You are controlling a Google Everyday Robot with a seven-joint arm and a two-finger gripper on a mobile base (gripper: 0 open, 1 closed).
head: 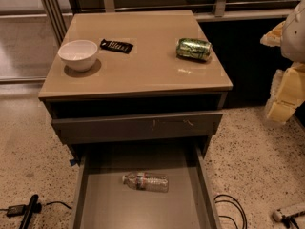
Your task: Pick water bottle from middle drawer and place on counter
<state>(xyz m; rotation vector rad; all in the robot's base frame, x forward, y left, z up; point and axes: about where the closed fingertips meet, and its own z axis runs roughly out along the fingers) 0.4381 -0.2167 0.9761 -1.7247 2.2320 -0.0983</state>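
Note:
The water bottle (145, 181), clear with a red-and-white label, lies on its side in the open middle drawer (109, 206), cap to the left. The beige counter (143, 66) is the cabinet's top, above the drawer. My gripper (274, 73) is at the right edge of the camera view, beside the cabinet well above counter height. It is far from the bottle and empty, with its yellow fingers (281, 101) spread apart.
On the counter stand a white bowl (78, 54), a flat black object (116, 46) and a green can (193, 48) on its side. The grey upper drawer front (138, 127) sticks out slightly above the open drawer. Cables (231, 209) and a black tool (27, 212) lie on the floor.

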